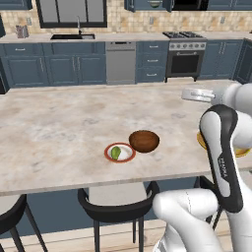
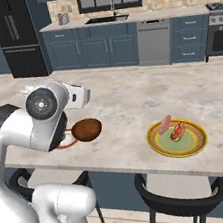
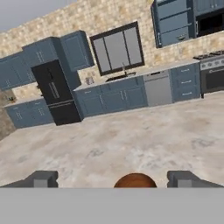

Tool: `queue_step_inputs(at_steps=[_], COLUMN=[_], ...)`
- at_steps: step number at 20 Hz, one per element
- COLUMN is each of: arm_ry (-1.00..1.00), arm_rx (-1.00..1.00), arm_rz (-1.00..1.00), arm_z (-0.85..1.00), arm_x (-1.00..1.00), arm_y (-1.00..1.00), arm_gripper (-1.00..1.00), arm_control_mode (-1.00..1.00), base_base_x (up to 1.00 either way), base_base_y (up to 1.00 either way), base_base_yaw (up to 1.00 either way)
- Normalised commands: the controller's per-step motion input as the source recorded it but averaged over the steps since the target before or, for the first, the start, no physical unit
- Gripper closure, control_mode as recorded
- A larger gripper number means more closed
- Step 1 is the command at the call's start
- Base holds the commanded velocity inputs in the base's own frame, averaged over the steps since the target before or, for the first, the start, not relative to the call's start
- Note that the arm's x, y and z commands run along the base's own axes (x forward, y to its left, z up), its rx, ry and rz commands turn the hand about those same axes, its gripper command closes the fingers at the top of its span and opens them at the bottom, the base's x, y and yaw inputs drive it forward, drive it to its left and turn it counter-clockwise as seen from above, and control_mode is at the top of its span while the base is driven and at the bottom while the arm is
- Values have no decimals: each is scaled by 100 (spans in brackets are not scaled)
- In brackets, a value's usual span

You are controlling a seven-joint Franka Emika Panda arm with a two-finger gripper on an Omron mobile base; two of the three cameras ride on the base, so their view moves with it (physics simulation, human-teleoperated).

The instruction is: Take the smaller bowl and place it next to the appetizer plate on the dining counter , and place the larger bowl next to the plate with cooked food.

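Resting on the marble worktop (image 1: pixel 59 133), one brown bowl (image 1: pixel 144 141) touching one red-rimmed plate (image 1: pixel 120 153), one yellow plate (image 2: pixel 177 138) far right, jaws apart, empty, raised, well short of the bowl.

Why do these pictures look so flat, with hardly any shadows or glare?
Left base view: brown bowl casts only a faint shadow on the counter. Right base view: yellow plate evenly lit, no glare. Hand view: bowl sharp, edges slightly jagged.
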Motion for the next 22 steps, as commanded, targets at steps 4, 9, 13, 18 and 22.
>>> queue_step_inputs(at_steps=[4, 9, 13, 18, 22], arm_ry=[-15, 0, 0, 0, 0], arm_rx=[-15, 0, 0, 0, 0], arm_rz=[0, 0, 0, 0, 0], arm_z=[29, 0, 0, 0, 0], arm_x=[-88, 0, 0, 0, 0], arm_y=[0, 0, 0, 0, 0], arm_gripper=[-100, -100, -100, -100, -100], arm_control_mode=[-100, 100, 100, 100, 100], base_base_x=[0, -96, -71, -17, -6], base_base_y=[0, -42, -100, -100, -100], base_base_yaw=[0, -3, -8, -7, -5])
